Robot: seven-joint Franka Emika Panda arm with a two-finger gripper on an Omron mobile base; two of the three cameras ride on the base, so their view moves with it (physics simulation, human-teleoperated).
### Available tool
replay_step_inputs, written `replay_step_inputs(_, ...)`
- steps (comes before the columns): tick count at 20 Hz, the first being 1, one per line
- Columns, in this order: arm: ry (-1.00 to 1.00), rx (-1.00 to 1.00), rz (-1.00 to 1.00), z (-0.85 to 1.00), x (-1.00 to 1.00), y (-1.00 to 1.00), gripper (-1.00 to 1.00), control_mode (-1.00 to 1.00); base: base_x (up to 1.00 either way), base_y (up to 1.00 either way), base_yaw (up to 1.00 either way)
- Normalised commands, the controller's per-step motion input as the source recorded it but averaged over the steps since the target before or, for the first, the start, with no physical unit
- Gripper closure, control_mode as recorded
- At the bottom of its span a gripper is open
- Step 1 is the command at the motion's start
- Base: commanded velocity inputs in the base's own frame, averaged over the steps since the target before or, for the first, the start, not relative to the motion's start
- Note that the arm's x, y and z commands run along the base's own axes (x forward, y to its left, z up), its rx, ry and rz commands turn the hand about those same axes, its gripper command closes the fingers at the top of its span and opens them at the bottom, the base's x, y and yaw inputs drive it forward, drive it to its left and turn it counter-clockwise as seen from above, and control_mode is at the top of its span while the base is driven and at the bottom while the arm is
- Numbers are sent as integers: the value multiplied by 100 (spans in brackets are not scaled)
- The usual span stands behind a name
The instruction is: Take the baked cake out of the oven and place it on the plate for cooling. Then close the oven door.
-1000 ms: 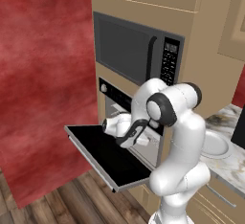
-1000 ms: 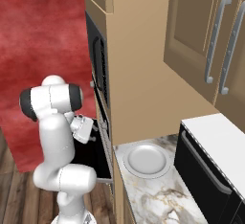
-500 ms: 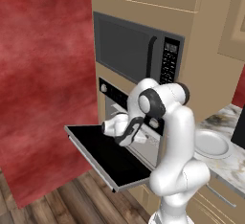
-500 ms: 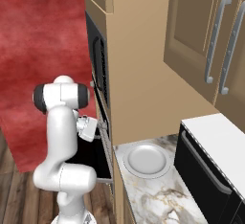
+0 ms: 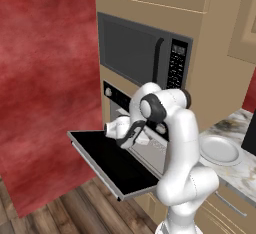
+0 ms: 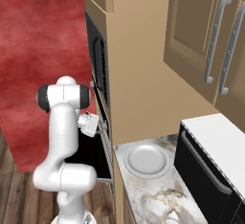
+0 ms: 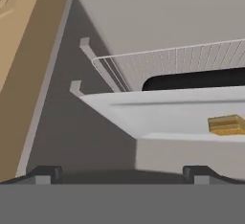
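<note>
Since a second ago: your white arm's elbow has swung further left and its hand has pushed deeper toward the oven mouth; nothing else has shifted.
Oven: you face the built-in oven with black glass front and silver knobs (image 5: 116, 103), set in tan cabinetry under a dark grey microwave with a keypad (image 5: 145, 53).
Oven door: the wide dark-glass panel with silver-grey frame (image 5: 107, 164) lies folded down flat, fully open, jutting out toward the wooden floor; in the right base view you see it edge-on behind the arm (image 6: 101, 157).
Counter: the marbled white countertop (image 6: 158, 196) sits just right of the oven.
Plate: the round light grey-white plate with raised rim (image 6: 146, 160) rests on that counter, well apart from the cake; you also see it at (image 5: 218, 149).
Tray: a pale rectangular flat oven tray (image 7: 158, 110) sits inside the cavity above a white wire rack (image 7: 182, 60).
Gripper: your two-finger gripper (image 7: 119, 174) hangs at the oven mouth above the door, jaws spread wide and holding nothing; its dark fingertips (image 7: 45, 174) frame the tray's near edge.
Cake: the tiny golden-brown block (image 7: 227, 124) lies on the tray, off to the right of the gripper's line, untouched.
</note>
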Motion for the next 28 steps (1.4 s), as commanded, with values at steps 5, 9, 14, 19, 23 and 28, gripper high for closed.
replay_step_inputs(5,0,0,0,-14,8,-2,-100,-100,0,0,0)
replay_step_inputs(9,0,0,0,-37,39,-3,-100,-100,0,0,0)
replay_step_inputs(14,-1,0,2,-16,18,-6,-100,-100,0,0,0)
replay_step_inputs(19,0,0,0,-22,46,-21,-100,-100,0,0,0)
replay_step_inputs(23,0,0,0,-47,65,-27,-100,-100,0,0,0)
replay_step_inputs(28,0,0,0,-67,60,-23,-100,-100,0,0,0)
